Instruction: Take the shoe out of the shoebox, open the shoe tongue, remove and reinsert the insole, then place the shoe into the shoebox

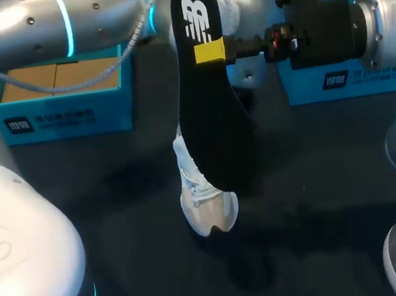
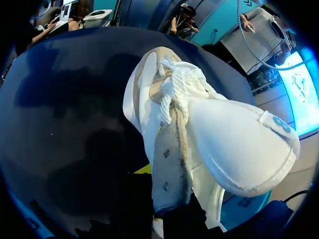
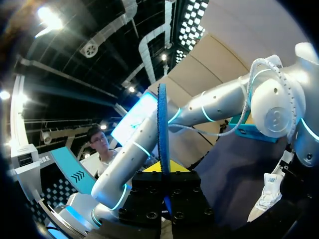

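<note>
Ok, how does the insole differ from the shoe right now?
The insole is black, the shoe white. The insole is a thin flat sheet; the shoe is bulky, with thick rope laces. The insole is pinched in the right gripper; the shoe is lower, partly hidden behind it.

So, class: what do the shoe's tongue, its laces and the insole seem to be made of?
The shoe's tongue: white knit mesh, matte, fine dimpled weave, probably padded. Laces: thick white twisted cord, likely cotton or polyester. Insole: black, thin, matte top, blue edge; probably fabric-faced foam.
</note>
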Tool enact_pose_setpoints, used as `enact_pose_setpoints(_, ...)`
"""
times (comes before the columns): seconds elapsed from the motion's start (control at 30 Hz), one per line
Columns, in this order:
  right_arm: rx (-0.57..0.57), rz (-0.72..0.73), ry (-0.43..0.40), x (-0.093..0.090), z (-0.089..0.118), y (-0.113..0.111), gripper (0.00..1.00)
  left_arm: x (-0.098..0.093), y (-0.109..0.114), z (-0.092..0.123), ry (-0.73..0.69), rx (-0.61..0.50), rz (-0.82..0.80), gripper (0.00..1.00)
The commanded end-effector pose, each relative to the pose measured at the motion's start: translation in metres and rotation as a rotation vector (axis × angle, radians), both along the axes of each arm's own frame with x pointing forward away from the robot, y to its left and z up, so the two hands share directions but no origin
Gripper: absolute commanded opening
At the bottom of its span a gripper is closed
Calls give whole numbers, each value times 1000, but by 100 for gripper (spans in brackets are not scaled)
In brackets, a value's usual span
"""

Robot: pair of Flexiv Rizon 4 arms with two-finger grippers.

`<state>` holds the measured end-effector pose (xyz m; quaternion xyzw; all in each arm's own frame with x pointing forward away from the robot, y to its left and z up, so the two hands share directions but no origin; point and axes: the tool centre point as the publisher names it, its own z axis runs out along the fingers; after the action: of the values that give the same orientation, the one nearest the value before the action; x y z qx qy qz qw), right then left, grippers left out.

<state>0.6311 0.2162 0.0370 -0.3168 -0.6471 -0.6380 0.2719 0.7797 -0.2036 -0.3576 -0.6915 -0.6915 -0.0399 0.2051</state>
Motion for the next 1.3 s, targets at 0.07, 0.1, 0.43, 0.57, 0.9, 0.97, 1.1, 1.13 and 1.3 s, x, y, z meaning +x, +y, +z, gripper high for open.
enact_pose_setpoints(0.07, -1, -1, 1, 1, 0, 4, 0, -6, -10, -12, 1, 76, -16, 0)
enact_pose_setpoints(0.1, -1, -1, 1, 1, 0, 4, 0, -8, -10, -14, -3, 82, -19, 0)
enact_pose_setpoints(0.43, -1, -1, 1, 1, 0, 4, 0, -19, -8, -35, 57, 114, -42, 0)
enact_pose_setpoints(0.57, -1, -1, 1, 1, 0, 4, 0, -23, -7, -43, 63, 121, -41, 0)
enact_pose_setpoints(0.9, -1, -1, 1, 1, 0, 4, 0, -28, -8, -47, 71, 107, -22, 78)
enact_pose_setpoints(0.97, -1, -1, 1, 1, 0, 4, 0, -27, -7, -41, 75, 80, -15, 98)
enact_pose_setpoints(1.1, -1, -1, 1, 1, 0, 4, 0, -22, -8, -23, 72, 3, -1, 100)
enact_pose_setpoints(1.13, -1, -1, 1, 1, 0, 4, 0, -20, -8, -18, 75, -13, 1, 100)
enact_pose_setpoints(1.3, -1, -1, 1, 1, 0, 4, 0, -10, -14, 1, 62, -106, 35, 100)
